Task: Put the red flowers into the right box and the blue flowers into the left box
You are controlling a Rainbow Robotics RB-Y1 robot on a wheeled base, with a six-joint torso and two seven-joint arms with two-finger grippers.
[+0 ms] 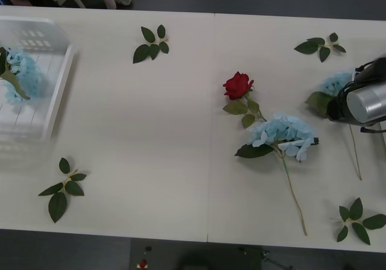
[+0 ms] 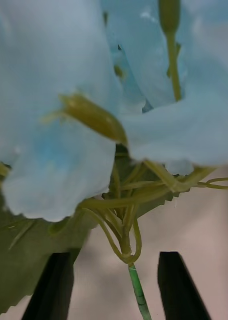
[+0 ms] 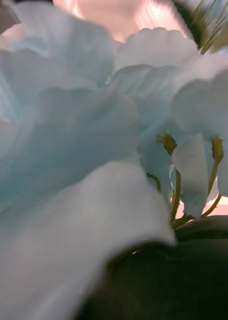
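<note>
Black fingers astride blue flower's stem

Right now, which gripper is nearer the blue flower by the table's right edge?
Right. The right gripper straddles that blue flower's stem, fingers open. The left gripper seems far off, probably at the slotted basket's hydrangea.

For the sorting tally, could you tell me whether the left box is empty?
Not empty: the left box holds one blue flower against its left side.
</note>
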